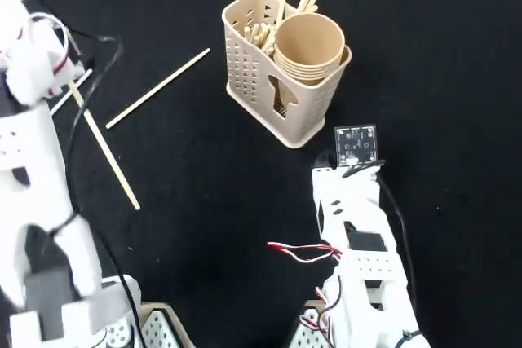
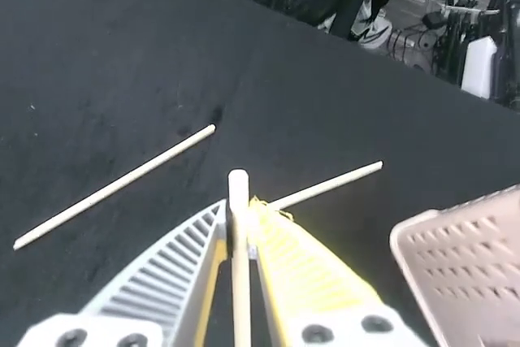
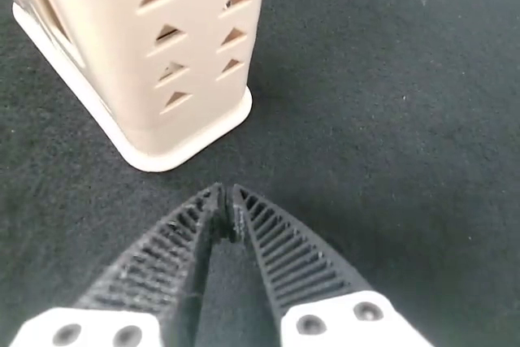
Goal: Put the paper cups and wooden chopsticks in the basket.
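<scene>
The beige slotted basket (image 1: pixel 281 95) stands at the table's far middle, holding stacked paper cups (image 1: pixel 310 45) and several wooden chopsticks (image 1: pixel 263 34). Two chopsticks lie loose on the black cloth to its left, both slanted (image 1: pixel 159 87) and one partly hidden. My left gripper (image 2: pixel 238 210) is shut on another chopstick (image 2: pixel 238 188), which runs lengthwise between its fingers. The two loose chopsticks (image 2: pixel 114 187) (image 2: pixel 325 184) lie beyond it, and a basket corner (image 2: pixel 463 258) is off to the side. My right gripper (image 3: pixel 224 201) is shut on nothing, low over the cloth just short of the basket's base (image 3: pixel 162 62).
The right arm (image 1: pixel 359 234) stretches from the near edge toward the basket. The left arm (image 1: pixel 33 169) stands along the left edge with cables (image 1: pixel 90 79) trailing over the cloth. Clutter and cables lie beyond the table's far edge.
</scene>
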Controlling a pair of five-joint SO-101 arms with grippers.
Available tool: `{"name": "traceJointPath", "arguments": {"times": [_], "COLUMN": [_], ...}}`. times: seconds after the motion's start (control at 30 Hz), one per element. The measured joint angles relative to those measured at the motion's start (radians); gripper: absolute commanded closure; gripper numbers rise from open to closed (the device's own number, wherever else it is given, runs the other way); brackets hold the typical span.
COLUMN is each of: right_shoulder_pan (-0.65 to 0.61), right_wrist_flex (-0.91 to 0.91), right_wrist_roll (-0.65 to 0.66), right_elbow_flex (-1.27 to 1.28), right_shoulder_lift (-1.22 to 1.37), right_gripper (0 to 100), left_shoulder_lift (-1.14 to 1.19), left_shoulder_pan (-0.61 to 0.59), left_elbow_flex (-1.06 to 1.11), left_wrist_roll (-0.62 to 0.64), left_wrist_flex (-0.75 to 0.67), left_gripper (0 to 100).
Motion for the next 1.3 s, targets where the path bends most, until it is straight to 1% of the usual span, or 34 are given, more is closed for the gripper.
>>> {"name": "traceJointPath", "arguments": {"times": [0.13, 0.23, 0.37, 0.47, 0.53, 0.57, 0.6, 0.7, 0.8, 0.87, 1.03, 1.17, 1.23, 1.3], "right_shoulder_pan": [0.0, 0.0, 0.0, 0.0, 0.0, 0.0, 0.0, 0.0, 0.0, 0.0, 0.0, 0.0, 0.0, 0.0], "right_wrist_flex": [0.0, 0.0, 0.0, 0.0, 0.0, 0.0, 0.0, 0.0, 0.0, 0.0, 0.0, 0.0, 0.0, 0.0], "right_wrist_roll": [0.0, 0.0, 0.0, 0.0, 0.0, 0.0, 0.0, 0.0, 0.0, 0.0, 0.0, 0.0, 0.0, 0.0], "right_elbow_flex": [0.0, 0.0, 0.0, 0.0, 0.0, 0.0, 0.0, 0.0, 0.0, 0.0, 0.0, 0.0, 0.0, 0.0], "right_shoulder_lift": [0.0, 0.0, 0.0, 0.0, 0.0, 0.0, 0.0, 0.0, 0.0, 0.0, 0.0, 0.0, 0.0, 0.0], "right_gripper": [98.4, 98.4, 98.4, 98.4, 98.4, 98.4, 98.4, 98.4, 98.4, 98.4, 98.4, 98.4, 98.4, 98.4], "left_shoulder_lift": [-0.235, -0.437, -0.667, -0.781, -0.812, -0.821, -0.825, -0.795, -0.698, -0.605, -0.385, -0.301, -0.279, -0.272], "left_shoulder_pan": [0.0, 0.0, 0.02, 0.081, 0.141, 0.17, 0.199, 0.307, 0.404, 0.442, 0.488, 0.491, 0.494, 0.499], "left_elbow_flex": [0.394, 0.692, 1.042, 1.214, 1.24, 1.237, 1.221, 1.114, 0.98, 0.902, 0.807, 0.806, 0.806, 0.825], "left_wrist_roll": [0.0, 0.0, 0.0, 0.0, 0.0, 0.0, 0.0, 0.0, -0.002, -0.026, -0.068, -0.063, -0.051, -0.049], "left_wrist_flex": [-0.316, -0.609, -1.054, -1.382, -1.567, -1.633, -1.668, -1.657, -1.637, -1.636, -1.636, -1.636, -1.665, -1.732], "left_gripper": [97, 97, 97, 97, 97, 97, 97, 97, 97, 97, 97, 97, 97, 97]}}
